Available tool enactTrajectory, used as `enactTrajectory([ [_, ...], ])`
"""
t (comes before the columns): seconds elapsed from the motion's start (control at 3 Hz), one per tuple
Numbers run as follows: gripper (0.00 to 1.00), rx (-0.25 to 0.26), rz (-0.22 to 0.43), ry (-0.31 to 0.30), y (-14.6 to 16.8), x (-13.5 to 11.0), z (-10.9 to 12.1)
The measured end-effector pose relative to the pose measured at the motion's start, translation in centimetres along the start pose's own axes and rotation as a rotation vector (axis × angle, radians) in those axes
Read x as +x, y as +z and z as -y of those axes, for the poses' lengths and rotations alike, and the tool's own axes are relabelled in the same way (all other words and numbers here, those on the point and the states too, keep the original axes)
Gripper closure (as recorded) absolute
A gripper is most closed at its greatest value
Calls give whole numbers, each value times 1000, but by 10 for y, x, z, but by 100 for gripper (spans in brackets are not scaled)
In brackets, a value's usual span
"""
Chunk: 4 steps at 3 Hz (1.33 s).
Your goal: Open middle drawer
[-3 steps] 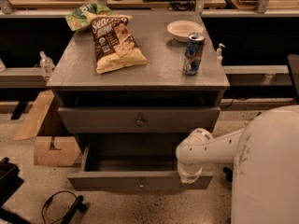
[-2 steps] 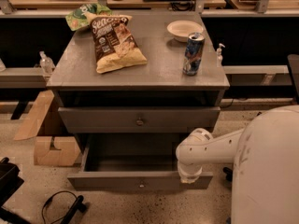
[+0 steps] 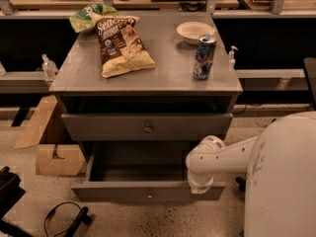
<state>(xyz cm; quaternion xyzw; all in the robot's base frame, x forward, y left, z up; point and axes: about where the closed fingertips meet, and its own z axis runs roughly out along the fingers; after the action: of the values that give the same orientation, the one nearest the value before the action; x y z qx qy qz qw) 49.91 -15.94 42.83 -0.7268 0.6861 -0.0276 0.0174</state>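
The grey cabinet (image 3: 148, 68) stands in the middle of the camera view. The middle drawer (image 3: 143, 169) is pulled well out and shows its long plain grey interior. Its front (image 3: 123, 192) carries a small round knob (image 3: 149, 196). Above it, the upper drawer front (image 3: 98, 127) with its own knob (image 3: 147, 128) sits nearly closed under a dark gap. My white arm reaches in from the right. My gripper (image 3: 200, 185) hangs at the right part of the open drawer's front edge, under the rounded wrist.
On the cabinet top lie a chip bag (image 3: 121, 43), a green bag (image 3: 86, 16), a white bowl (image 3: 194, 31) and a drink can (image 3: 204, 57). Cardboard pieces (image 3: 54, 157) lie on the floor at left. A black cable (image 3: 61, 218) lies at the lower left.
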Motion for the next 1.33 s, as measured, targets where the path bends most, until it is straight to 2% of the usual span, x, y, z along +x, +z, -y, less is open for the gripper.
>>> enactTrajectory([
  [0.67,14,0,0,0,0,0,0],
  [1.0,0,0,0,0,0,0,0],
  [1.33,0,0,0,0,0,0,0],
])
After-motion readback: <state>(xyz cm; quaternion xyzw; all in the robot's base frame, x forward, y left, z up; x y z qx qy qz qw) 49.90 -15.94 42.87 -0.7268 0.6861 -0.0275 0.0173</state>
